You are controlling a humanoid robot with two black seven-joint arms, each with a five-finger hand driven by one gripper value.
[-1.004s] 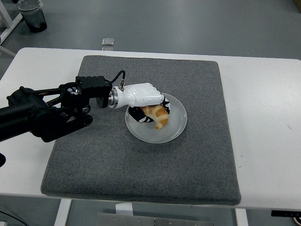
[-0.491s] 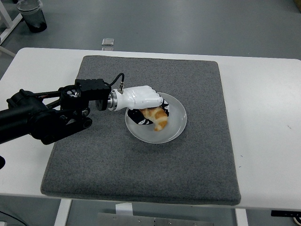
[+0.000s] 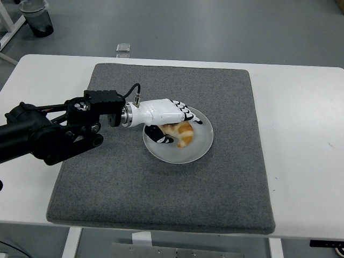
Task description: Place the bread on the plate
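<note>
A golden croissant-shaped bread (image 3: 184, 134) lies on the white round plate (image 3: 199, 151), which sits on the grey mat. My left hand (image 3: 174, 119), white with black fingertips, reaches in from the left over the plate. Its fingers are spread flat above the bread and its thumb points down beside the bread. The hand holds nothing. The far part of the bread is hidden under the fingers. My right arm is out of view.
The grey felt mat (image 3: 226, 183) covers the middle of the white table (image 3: 306, 140). A small clear object (image 3: 123, 48) lies at the table's far edge. A dark bin (image 3: 36, 16) stands on the floor at the far left.
The left hand opened: its fingers went from curled around the bread to spread out above it. The bread settled flat on the plate.
</note>
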